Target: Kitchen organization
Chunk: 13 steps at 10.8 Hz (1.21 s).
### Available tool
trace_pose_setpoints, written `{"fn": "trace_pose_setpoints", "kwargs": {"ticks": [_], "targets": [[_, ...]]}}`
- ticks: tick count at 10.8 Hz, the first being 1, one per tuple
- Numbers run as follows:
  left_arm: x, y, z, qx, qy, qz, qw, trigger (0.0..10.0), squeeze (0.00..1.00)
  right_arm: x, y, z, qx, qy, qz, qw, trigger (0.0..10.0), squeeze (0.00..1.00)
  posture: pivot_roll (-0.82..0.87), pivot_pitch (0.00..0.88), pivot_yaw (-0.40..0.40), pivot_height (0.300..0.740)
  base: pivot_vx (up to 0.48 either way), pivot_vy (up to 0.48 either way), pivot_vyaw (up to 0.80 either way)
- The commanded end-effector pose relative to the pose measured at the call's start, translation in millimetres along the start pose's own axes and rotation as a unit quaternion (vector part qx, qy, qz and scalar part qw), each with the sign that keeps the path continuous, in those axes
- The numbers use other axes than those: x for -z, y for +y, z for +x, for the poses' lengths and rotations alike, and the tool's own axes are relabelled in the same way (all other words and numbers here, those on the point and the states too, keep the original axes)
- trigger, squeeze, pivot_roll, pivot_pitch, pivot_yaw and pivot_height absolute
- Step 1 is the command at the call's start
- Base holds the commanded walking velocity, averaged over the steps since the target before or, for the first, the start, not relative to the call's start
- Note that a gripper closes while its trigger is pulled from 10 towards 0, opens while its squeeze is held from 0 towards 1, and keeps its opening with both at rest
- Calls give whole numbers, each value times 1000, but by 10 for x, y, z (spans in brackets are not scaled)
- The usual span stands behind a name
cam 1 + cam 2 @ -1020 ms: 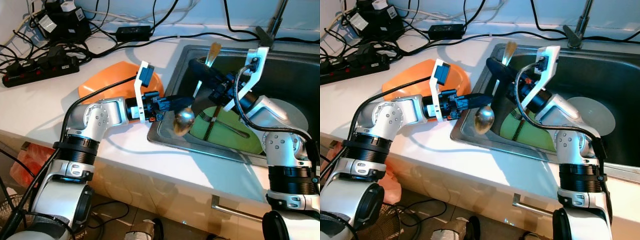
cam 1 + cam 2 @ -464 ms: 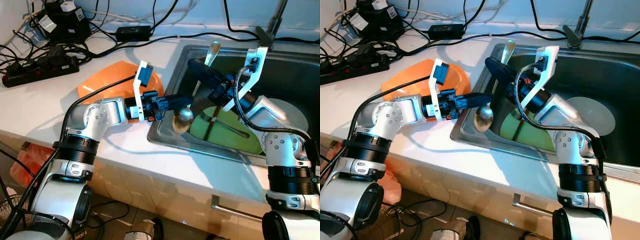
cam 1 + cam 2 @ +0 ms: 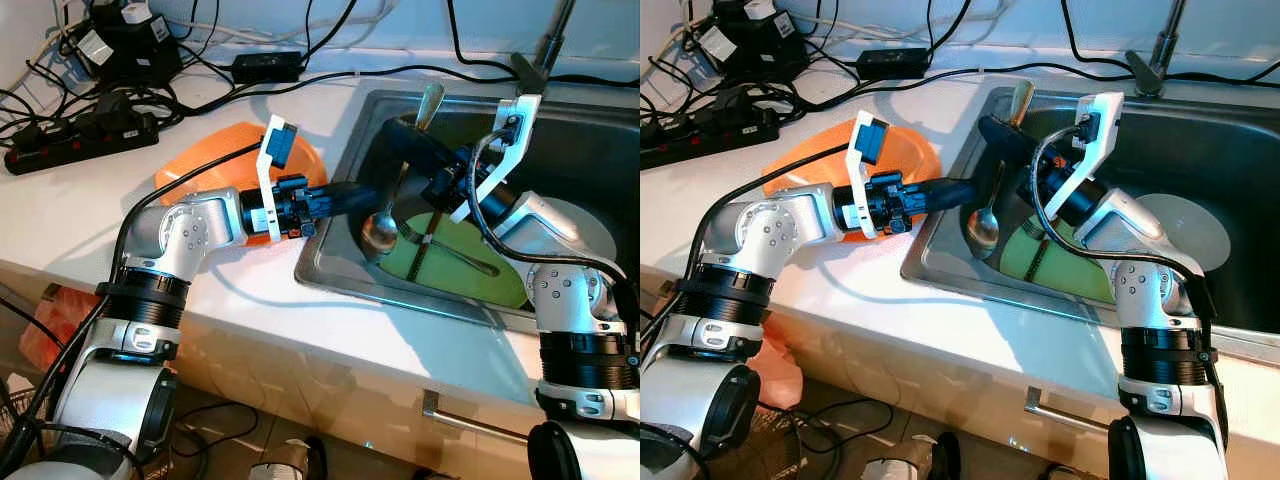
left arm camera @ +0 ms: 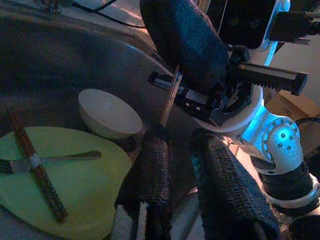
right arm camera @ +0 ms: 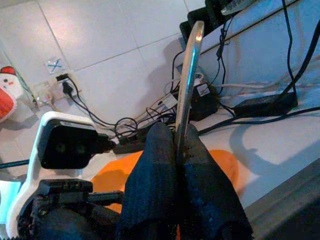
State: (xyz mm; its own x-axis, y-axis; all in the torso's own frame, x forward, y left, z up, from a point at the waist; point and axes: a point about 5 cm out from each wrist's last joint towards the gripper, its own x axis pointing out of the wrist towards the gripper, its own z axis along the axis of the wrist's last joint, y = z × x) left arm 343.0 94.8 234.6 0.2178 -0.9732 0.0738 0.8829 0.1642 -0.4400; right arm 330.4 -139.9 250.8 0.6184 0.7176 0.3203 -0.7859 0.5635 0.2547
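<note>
An orange plate (image 3: 215, 155) lay on the counter (image 3: 90, 215) beside the sink (image 3: 1240, 170), with the left arm stretched across it. The left gripper (image 3: 365, 192) reached over the sink rim, its fingers (image 4: 150, 175) parted around nothing. The right gripper (image 3: 415, 150) pinched a spoon (image 3: 381, 228) by the handle, bowl hanging above the basin. The left wrist view showed a white bowl (image 4: 109, 113) beside a green plate (image 4: 75, 185) carrying a fork (image 4: 60, 159) and banded chopsticks (image 4: 35, 165). The right wrist view showed the spoon handle clamped between the closed pads (image 5: 155, 190), cables and tiled wall (image 5: 100, 45) behind
</note>
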Motion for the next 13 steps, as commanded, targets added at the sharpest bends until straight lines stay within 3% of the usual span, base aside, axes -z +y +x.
{"fn": "trace_pose_setpoints", "kwargs": {"ticks": [1,6,7,8,9,11,13], "targets": [[4,-19,-52,-5,6,15,1000,10000,1000,16,-26,2,9,0,1,1000,0,0,102,116,148,740,0,0,0],[206,-106,-110,-12,78,68,995,10000,1000,-54,-243,-18,84,-9,-46,995,0,0,110,122,144,740,0,0,0],[228,-100,-125,-21,85,76,993,10000,1000,-15,-318,-32,109,8,-85,990,0,0,110,122,144,740,0,0,0],[221,-83,-130,-38,77,83,993,10000,1000,105,-404,-60,133,63,-161,976,0,0,115,123,144,740,0,0,0],[205,-71,-126,-49,68,89,993,10000,1000,173,-440,-78,137,91,-198,966,0,0,115,123,144,740,0,0,0],[184,-23,-107,-87,53,112,989,10000,1000,442,-698,-213,168,206,-309,913,0,0,134,126,140,740,0,0,0],[269,-34,-112,-88,77,123,985,10000,1000,466,-868,-307,205,241,-335,887,0,0,134,126,140,740,0,0,0]]}}
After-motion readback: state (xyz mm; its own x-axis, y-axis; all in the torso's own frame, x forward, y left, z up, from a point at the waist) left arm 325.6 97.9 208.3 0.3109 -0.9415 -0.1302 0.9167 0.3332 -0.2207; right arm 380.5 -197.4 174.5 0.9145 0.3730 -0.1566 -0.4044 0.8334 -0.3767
